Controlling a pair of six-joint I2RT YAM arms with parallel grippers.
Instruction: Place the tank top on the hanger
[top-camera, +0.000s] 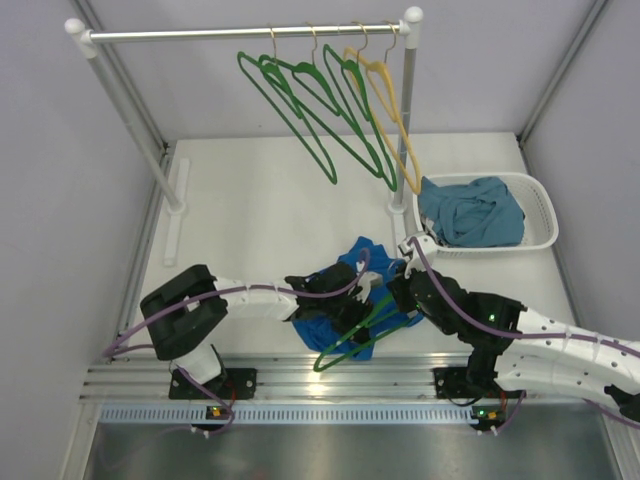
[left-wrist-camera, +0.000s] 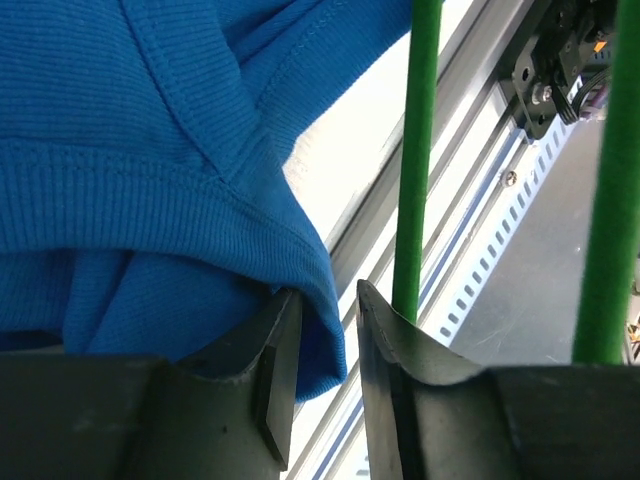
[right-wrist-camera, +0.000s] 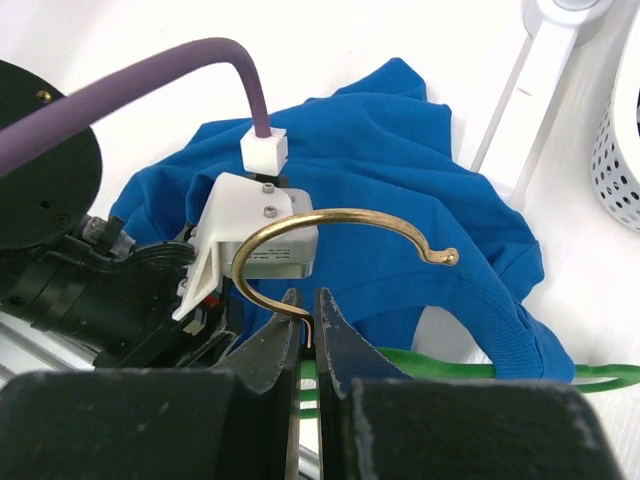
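Observation:
The royal-blue tank top (top-camera: 322, 331) lies crumpled at the table's near middle. The green hanger (top-camera: 350, 345) lies tilted over it, its brass hook (right-wrist-camera: 340, 215) up. My right gripper (top-camera: 397, 295) is shut on the hook's stem (right-wrist-camera: 310, 312), with the green bar (right-wrist-camera: 440, 365) just behind the jaws. My left gripper (top-camera: 355, 302) is over the tank top. In the left wrist view its jaws (left-wrist-camera: 327, 292) stand narrowly apart, and the tank top's hem (left-wrist-camera: 320, 330) hangs between them against the left finger. Two green hanger bars (left-wrist-camera: 415, 150) run beside the right finger.
A clothes rail (top-camera: 240, 33) at the back carries several green hangers (top-camera: 300, 100) and a yellow one (top-camera: 395, 120). A white basket (top-camera: 535, 215) at the right holds a teal garment (top-camera: 475, 210). The rack's white post (right-wrist-camera: 530, 90) stands near the right gripper.

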